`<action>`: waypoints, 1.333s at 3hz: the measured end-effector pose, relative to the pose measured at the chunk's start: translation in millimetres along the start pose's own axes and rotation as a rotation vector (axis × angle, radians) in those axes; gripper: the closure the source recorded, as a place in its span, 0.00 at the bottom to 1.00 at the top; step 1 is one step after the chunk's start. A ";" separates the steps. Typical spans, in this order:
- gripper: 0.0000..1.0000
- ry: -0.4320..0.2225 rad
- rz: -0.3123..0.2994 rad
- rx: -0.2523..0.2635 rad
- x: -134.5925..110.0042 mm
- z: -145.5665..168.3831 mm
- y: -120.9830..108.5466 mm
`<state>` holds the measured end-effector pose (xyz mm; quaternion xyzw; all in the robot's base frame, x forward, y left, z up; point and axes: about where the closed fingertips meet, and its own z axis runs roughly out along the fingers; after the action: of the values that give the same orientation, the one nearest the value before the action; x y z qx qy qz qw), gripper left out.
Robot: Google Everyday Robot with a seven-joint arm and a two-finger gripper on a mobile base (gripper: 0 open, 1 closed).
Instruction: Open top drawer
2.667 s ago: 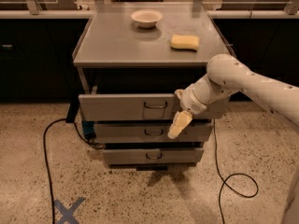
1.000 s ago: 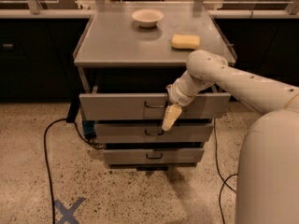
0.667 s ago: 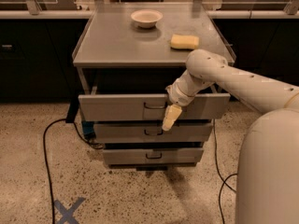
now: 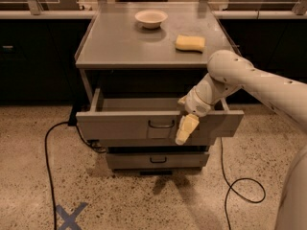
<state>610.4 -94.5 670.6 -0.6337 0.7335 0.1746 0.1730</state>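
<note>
1. The top drawer (image 4: 120, 126) stands well out from under the surface (image 4: 124, 44), and its inside is open to view behind the wide front panel. The gripper (image 4: 186, 129) hangs against that panel, just right of the small wire handle (image 4: 161, 124) and seemingly apart from it. The gripper is spread wide.
2. The hold looks weak to me. If the gripper bears only on the panel's edge or face and not on the handle, a further pull may slip off and leave the drawer where it is.
3. The contact lies right of centre, so a pull from there may skew the drawer on its runners and jam it.
4. The drawer looks near the end of its travel. Too strong a pull may drag it off its stops or jolt the surface, which would set the bowl (image 4: 151, 18) and the sponge (image 4: 190, 42) sliding.
5. The arm (image 4: 249, 80) reaches across the drawer's right corner. A careless withdrawal may knock the panel and push the drawer back in.
6. A cable (image 4: 244, 188) loops on the floor near the robot, and a move of the base may snag it.
</note>
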 end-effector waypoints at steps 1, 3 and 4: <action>0.00 0.000 0.000 0.000 0.0 0.0 0.0; 0.00 -0.001 -0.030 -0.067 7.4 4.7 32.7; 0.00 -0.008 -0.047 -0.086 13.3 -12.0 63.5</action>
<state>545.3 -103.2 677.2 -0.6569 0.7095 0.2044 0.1526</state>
